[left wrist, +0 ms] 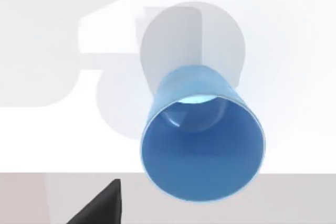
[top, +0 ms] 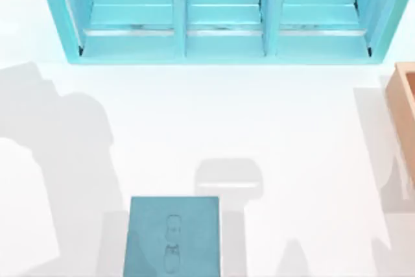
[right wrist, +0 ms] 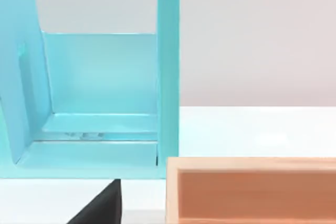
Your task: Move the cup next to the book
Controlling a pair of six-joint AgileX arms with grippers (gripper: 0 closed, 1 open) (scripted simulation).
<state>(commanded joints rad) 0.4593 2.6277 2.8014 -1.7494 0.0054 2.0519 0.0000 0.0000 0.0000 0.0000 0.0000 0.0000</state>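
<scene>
One blue cup [left wrist: 202, 140] fills the left wrist view, standing on the white worktop [top: 292, 128], while the book [top: 172, 236] lies at the near edge; whether either arm's jaws are apart I cannot tell, and a careless approach could topple it.

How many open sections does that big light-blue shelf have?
3. In the top view the shelf at the table's far edge has a left bay, a middle bay and a right bay, side by side.
</scene>
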